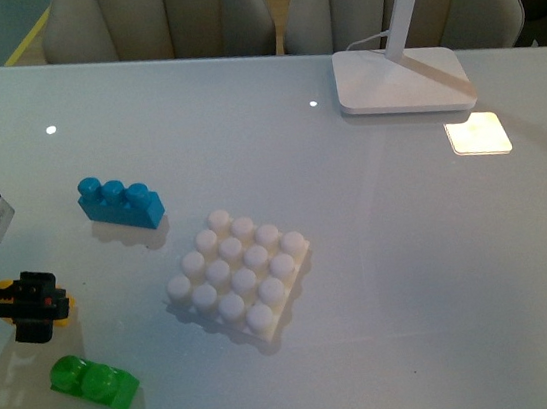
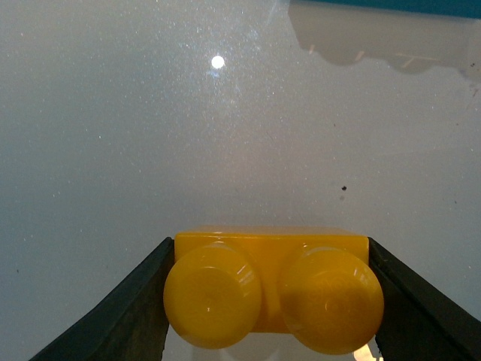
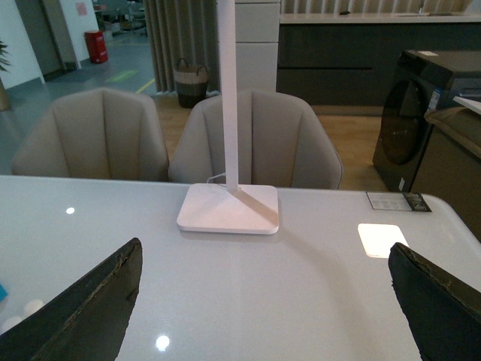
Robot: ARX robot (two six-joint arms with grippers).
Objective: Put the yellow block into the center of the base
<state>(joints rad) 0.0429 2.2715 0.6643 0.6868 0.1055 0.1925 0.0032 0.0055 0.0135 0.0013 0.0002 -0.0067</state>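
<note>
Front view: left gripper point(image 1: 35, 306) low over table point(image 1: 410, 247), at its left side, well apart from base point(image 1: 241, 277), near green brick point(image 1: 95, 382).

Left wrist view: clamped on yellow block point(image 2: 272, 289), fingers point(image 2: 128, 316) touching both ends, studs facing camera.

Right wrist view: right gripper point(image 3: 263, 323) spread wide.

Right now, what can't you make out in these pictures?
- Front view: the left gripper hides most of the yellow block.
- Left wrist view: whether the block rests on the table is hidden beneath it.
- Right wrist view: the base shows only a few studs at the edge.
- Front view: the lamp is cut off at the top edge; the right gripper is out of frame.
</note>
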